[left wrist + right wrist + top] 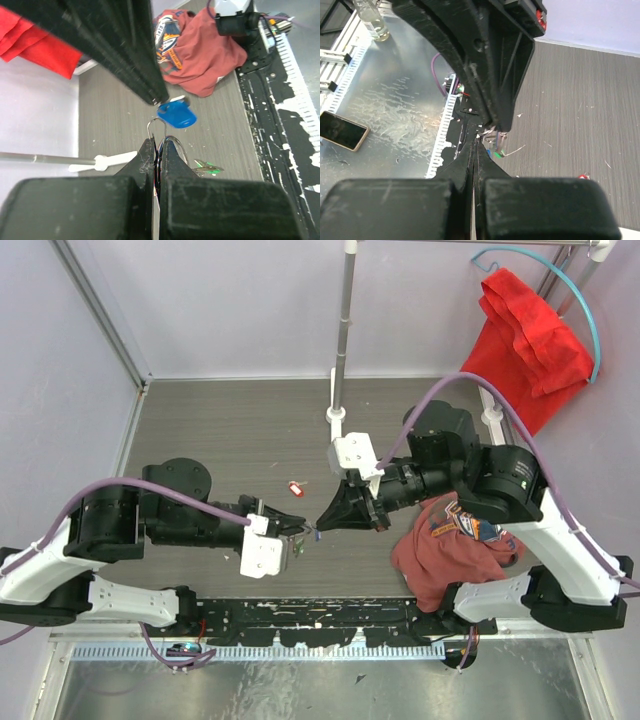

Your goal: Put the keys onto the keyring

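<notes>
While both arms meet high over the table (220,430), I see my left gripper (158,148) pinched tight on the keyring (157,127), its wire loop poking out past the fingertips with a green key (207,167) just beside it. My right gripper (159,99) is clamped on the blue key (176,114), right beside the loop. A red key (294,488) lies apart.

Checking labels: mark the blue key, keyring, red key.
blue key (176,115), left wrist view, plastic head.
keyring (156,120), left wrist view, top of loop.
red key (294,488), top external view, red head.
</notes>
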